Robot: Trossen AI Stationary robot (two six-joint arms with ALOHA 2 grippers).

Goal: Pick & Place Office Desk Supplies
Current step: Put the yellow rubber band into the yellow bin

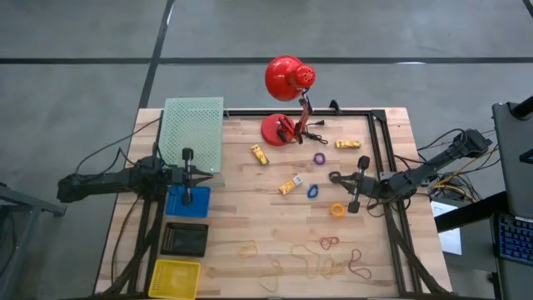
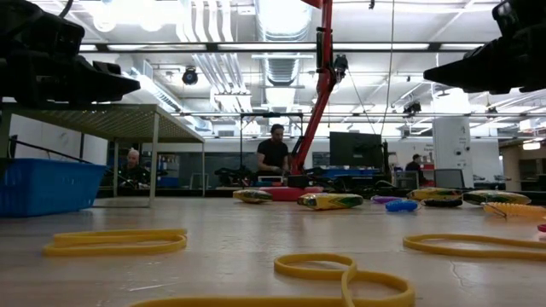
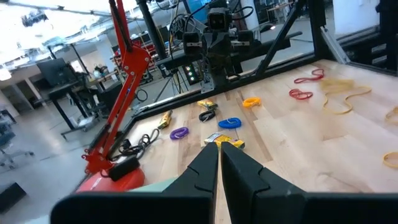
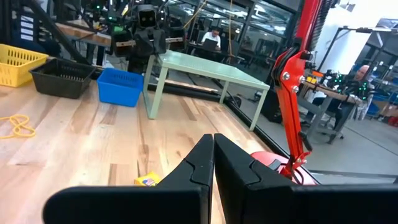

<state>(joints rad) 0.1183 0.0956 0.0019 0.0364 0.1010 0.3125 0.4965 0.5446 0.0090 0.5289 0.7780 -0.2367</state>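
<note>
From above, the right gripper, pinched shut and empty, hangs just beside the small orange ring. Nearby, a yellow rectangular piece lies slanted. Down low, tan rubber bands lie flat. The left gripper, shut too, hangs by the blue bin.

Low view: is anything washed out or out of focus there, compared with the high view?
Low view: ceiling lights blow out to white, and the near yellow rubber band looks soft. High view: even light across the wooden table, no glare, with the red lamp showing clearly.
</note>
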